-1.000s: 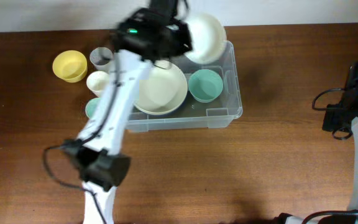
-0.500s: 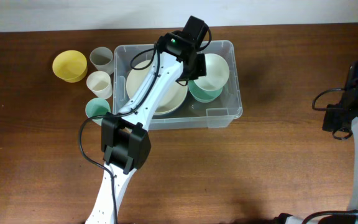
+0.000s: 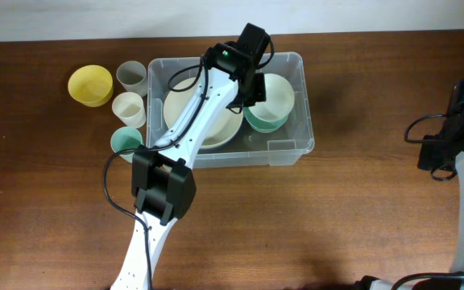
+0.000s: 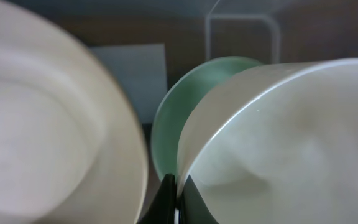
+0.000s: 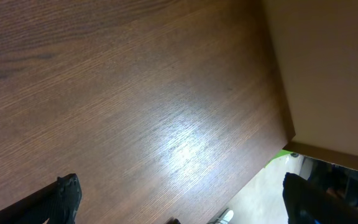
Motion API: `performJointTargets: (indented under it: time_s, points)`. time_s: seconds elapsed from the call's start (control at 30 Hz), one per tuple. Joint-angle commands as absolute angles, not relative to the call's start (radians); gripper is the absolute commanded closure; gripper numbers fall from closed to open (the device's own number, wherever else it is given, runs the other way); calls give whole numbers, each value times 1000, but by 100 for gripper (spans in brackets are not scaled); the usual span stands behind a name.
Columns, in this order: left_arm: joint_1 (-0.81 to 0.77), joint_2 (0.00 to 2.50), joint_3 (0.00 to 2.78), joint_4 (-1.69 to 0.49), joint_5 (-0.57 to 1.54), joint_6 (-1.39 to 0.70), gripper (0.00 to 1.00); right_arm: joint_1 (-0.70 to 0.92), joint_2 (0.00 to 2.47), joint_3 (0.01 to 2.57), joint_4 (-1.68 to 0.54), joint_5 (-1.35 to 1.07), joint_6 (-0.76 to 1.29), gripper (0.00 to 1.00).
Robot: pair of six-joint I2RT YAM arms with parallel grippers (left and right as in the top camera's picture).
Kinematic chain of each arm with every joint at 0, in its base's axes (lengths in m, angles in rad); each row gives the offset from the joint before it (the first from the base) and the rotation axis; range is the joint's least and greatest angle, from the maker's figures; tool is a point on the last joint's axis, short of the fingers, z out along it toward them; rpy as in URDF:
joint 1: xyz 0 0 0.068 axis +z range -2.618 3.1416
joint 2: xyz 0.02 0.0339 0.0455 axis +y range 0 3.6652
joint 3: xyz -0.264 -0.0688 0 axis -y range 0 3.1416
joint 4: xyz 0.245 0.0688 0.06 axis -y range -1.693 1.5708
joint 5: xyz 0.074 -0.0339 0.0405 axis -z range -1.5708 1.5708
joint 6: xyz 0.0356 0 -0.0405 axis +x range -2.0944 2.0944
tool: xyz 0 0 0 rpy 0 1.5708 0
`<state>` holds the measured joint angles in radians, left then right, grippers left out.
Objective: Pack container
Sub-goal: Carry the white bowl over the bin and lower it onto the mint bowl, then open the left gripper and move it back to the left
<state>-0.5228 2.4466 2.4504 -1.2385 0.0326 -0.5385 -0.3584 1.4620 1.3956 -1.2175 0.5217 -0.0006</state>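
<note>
The clear container [image 3: 296, 145] stands at the table's middle back. Inside lie a large cream bowl [image 3: 208, 121] on the left and a green bowl [image 3: 263, 121] on the right. My left gripper [image 3: 252, 87] reaches into the container, shut on the rim of a white bowl [image 3: 277, 93] that hangs tilted over the green bowl. In the left wrist view the left gripper [image 4: 176, 196] pinches the white bowl's [image 4: 291, 137] thin edge, with the green bowl [image 4: 185, 106] behind it and the cream bowl [image 4: 42, 137] at left. My right gripper [image 5: 188, 202] stands open over bare wood.
Left of the container stand a yellow bowl [image 3: 89, 84], a grey cup [image 3: 131, 75], a white cup [image 3: 128, 107] and a green cup [image 3: 124, 141]. The right arm [image 3: 449, 137] is at the table's far right, by its edge [image 5: 278, 106].
My left arm has carried the white bowl from above the container's far rim down into the container, over the green bowl. The right arm has not moved.
</note>
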Motion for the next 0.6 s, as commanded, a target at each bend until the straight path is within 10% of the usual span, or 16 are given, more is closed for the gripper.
performJointTargets:
  time_s: [0.0,0.57]
  points:
    - [-521,2453,2454,-1258,18,-521,99,-362,1467,1390,-1214,523,4,1]
    - [-521,2453,2454,-1262,22,-521,86,-362,1467,1390,-1214,523,4,1]
